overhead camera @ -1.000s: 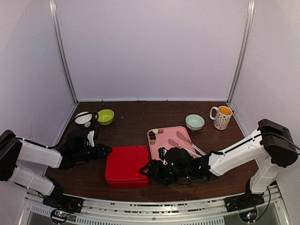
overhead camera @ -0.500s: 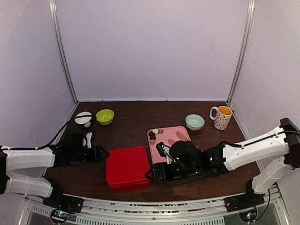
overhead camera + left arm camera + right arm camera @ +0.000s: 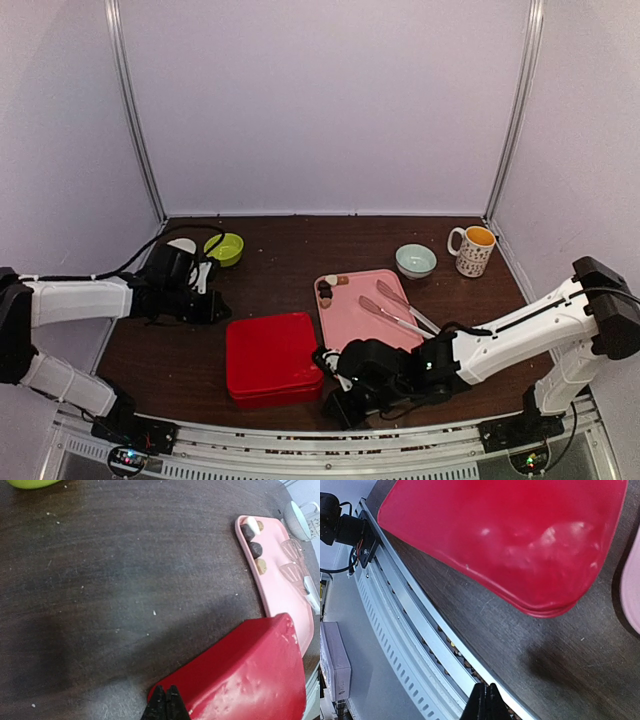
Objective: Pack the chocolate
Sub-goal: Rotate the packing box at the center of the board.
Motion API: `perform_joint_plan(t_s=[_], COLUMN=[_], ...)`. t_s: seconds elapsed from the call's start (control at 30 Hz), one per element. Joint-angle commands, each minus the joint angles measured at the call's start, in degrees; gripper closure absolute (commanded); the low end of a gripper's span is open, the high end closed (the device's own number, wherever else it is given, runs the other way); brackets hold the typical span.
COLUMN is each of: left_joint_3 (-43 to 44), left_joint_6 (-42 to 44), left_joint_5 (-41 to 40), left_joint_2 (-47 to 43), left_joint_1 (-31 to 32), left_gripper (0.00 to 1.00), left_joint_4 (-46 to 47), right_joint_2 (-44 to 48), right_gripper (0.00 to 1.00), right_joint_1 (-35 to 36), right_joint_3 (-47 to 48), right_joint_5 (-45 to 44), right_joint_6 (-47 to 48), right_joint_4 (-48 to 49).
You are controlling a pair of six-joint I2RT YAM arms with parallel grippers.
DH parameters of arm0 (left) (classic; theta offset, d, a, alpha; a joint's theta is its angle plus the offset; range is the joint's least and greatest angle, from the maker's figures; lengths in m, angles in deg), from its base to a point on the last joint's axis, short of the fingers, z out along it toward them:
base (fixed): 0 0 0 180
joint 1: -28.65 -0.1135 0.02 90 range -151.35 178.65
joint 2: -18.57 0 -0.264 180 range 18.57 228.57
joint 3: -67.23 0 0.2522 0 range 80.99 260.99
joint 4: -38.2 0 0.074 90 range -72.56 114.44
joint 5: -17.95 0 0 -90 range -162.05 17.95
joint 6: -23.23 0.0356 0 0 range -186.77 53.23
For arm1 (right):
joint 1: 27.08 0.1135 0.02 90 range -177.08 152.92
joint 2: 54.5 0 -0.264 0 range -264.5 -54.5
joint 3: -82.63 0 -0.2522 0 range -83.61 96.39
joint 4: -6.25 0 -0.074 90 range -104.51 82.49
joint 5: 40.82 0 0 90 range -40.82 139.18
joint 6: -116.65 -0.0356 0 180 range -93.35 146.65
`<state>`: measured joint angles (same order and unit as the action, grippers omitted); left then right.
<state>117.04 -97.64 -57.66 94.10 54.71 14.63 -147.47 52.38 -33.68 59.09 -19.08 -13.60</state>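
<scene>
Left end effector (image 3: 166,704) and right end effector (image 3: 485,700) are pinched shut, empty, near the closed red box (image 3: 272,355). Chocolate (image 3: 255,549) lies on the pink tray (image 3: 345,312); a careless nudge could shove the box into it.

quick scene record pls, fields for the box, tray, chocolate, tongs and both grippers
red box: closed, lid on
pink tray: just right of the box
chocolate: a few pieces, dark, brown and white, at the tray's far left corner
tongs: lying on the tray
left gripper: shut, empty, beside the box's far left corner
right gripper: shut, empty, by the box's near right corner
back row: green bowl, pale blue bowl, mug
</scene>
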Motion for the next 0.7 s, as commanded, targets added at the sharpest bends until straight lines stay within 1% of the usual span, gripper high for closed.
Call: perform_joint_plan(t_s=[0.0, 0.17, 0.3, 0.37, 0.5, 0.67], left_joint_3=[2.7, 5.1, 5.4, 5.1, 4.3, 1.3], left_joint_6=[2.9, 4.5, 5.6, 6.5, 7.7, 7.0], left_joint_5=[5.7, 8.5, 10.0, 10.5, 11.2, 9.8], left_joint_2=[6.3, 11.6, 13.7, 14.0, 13.7, 10.4], left_joint_1=[-2.2, -2.5, -2.6, -2.6, -2.5, -2.5], left_gripper=[1.00, 1.00, 1.00, 1.00, 1.00, 1.00], left_joint_4=[3.8, 5.1, 5.3, 5.3, 4.7, 3.5], right_joint_2=[-2.6, -4.8, -6.5, -6.6, -5.5, -5.7], right_gripper=[1.00, 1.00, 1.00, 1.00, 1.00, 1.00], right_joint_1=[-0.5, -1.0, -2.2, -3.8, -8.4, -12.9], right_joint_3=[3.5, 4.8, 5.8, 5.3, 2.6, 4.0], right_joint_5=[1.4, 2.7, 3.0, 2.5, 3.2, 3.2], right_joint_6=[2.0, 3.0, 3.2, 2.5, 1.1, 3.6], right_joint_4=[0.5, 1.0, 0.4, 0.8, 5.1, 3.3])
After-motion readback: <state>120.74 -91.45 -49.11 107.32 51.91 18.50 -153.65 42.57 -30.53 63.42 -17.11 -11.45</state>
